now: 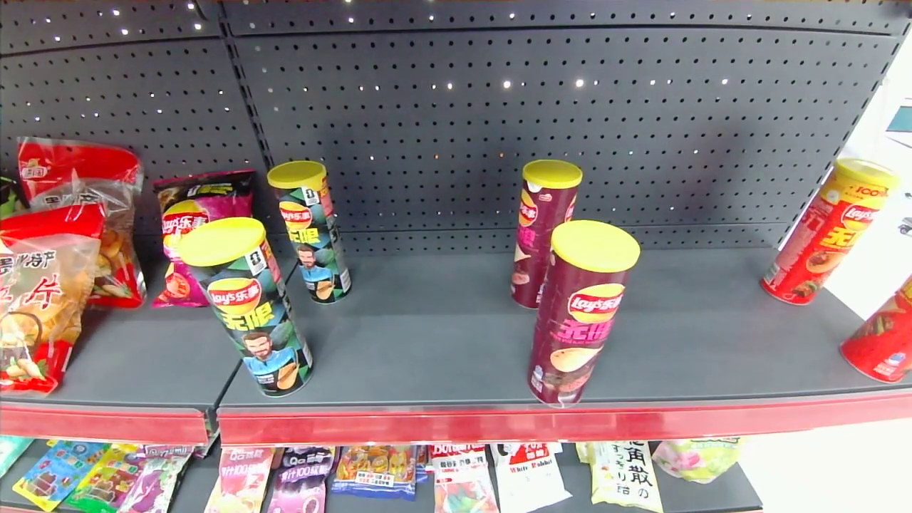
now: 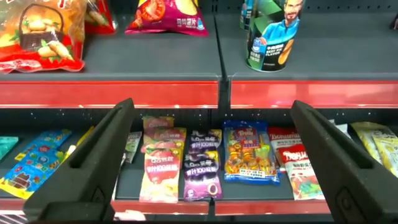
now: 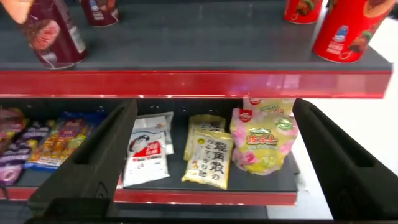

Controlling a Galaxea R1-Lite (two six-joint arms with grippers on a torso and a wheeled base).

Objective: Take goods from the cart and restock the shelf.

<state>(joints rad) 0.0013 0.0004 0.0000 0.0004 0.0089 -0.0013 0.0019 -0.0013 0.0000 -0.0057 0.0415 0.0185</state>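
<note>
Chip cans with yellow lids stand on the grey shelf (image 1: 442, 335): two dark green ones (image 1: 246, 306) at the left, two purple ones (image 1: 581, 313) in the middle, two red ones (image 1: 830, 231) at the right. My left gripper (image 2: 211, 162) is open with nothing in it. It faces the shelf's red front edge (image 2: 186, 93), below the front green can (image 2: 270, 34). My right gripper (image 3: 214, 162) is open and holds nothing. It sits below the front purple can (image 3: 53, 31) and a red can (image 3: 348, 28).
Snack bags (image 1: 57, 242) fill the shelf's left end. The lower shelf carries rows of small packets (image 2: 202, 162), among them a white one (image 3: 148, 149), a yellow one (image 3: 208, 158) and a pink-green pouch (image 3: 261, 134). Bare shelf lies between the can groups.
</note>
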